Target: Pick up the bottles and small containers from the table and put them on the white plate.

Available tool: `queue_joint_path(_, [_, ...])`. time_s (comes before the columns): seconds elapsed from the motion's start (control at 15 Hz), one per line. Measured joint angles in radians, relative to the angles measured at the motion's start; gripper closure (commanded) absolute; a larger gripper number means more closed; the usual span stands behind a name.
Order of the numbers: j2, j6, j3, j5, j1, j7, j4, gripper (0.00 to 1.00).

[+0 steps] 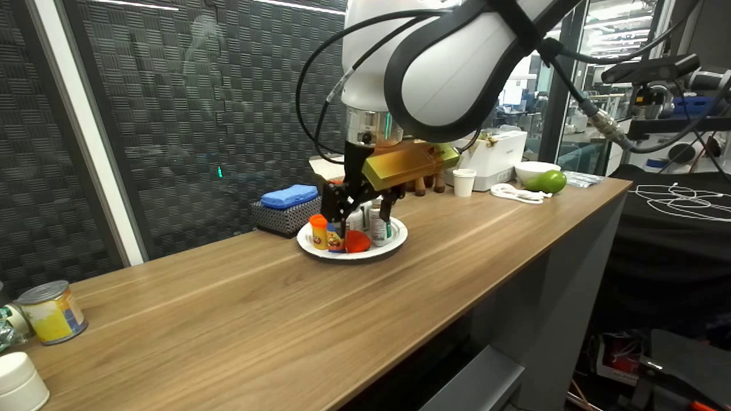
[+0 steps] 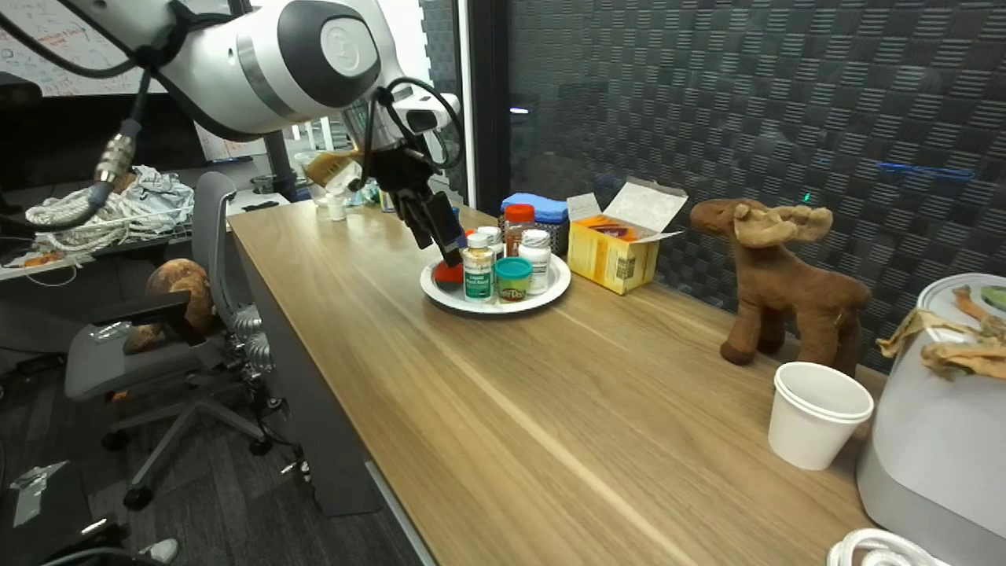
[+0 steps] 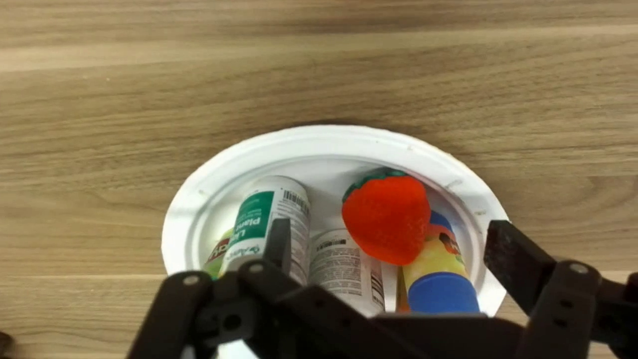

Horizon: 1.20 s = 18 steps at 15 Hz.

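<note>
The robot's gripper [image 3: 390, 232] hangs over the white plate [image 3: 329, 139], jaws parted wide, holding nothing, as bottles [image 2: 478, 275] and small containers [image 2: 513, 279] stand on the plate and a yellow box [image 2: 609, 255] sits near it.

Plain white plate [image 3: 319, 142]; bottle [image 2: 478, 271] white-capped, green-and-white label; Play-Doh tub [image 2: 513, 280] teal-lidded; orange-lidded tub [image 1: 318, 233], yellow body; red strawberry [image 3: 386, 219], green top; brown wood-grain table [image 2: 487, 409]; blue cloth [image 1: 290, 196]; black-and-white patterned box [image 1: 288, 218]; yellow carton [image 2: 613, 255]; brown moose [image 2: 794, 292].
</note>
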Motion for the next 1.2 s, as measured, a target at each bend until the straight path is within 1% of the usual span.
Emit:
queue_joint_path(0.13, [-0.020,-0.006,0.001,0.004,0.002,-0.017,-0.001,0.00])
queue_joint_path(0.27, [-0.052,-0.050,0.005,0.023,0.002,-0.041,0.001,0.00])
queue_joint_path(0.33, [-0.071,-0.091,0.005,0.033,0.002,-0.051,0.004,0.00])
queue_joint_path(0.47, [-0.115,-0.221,0.005,0.073,0.002,-0.094,0.021,0.00])
queue_joint_path(0.67, [-0.175,-0.427,0.006,0.114,-0.001,-0.138,0.072,0.00])
queue_joint_path(0.8, [-0.206,-0.526,0.007,0.123,-0.004,-0.147,0.108,0.00])
queue_joint_path(0.93, [-0.232,-0.593,0.009,0.127,-0.007,-0.151,0.138,0.00])
queue_joint_path(1.2, [-0.268,-0.666,0.021,0.128,-0.007,-0.155,0.172,0.00])
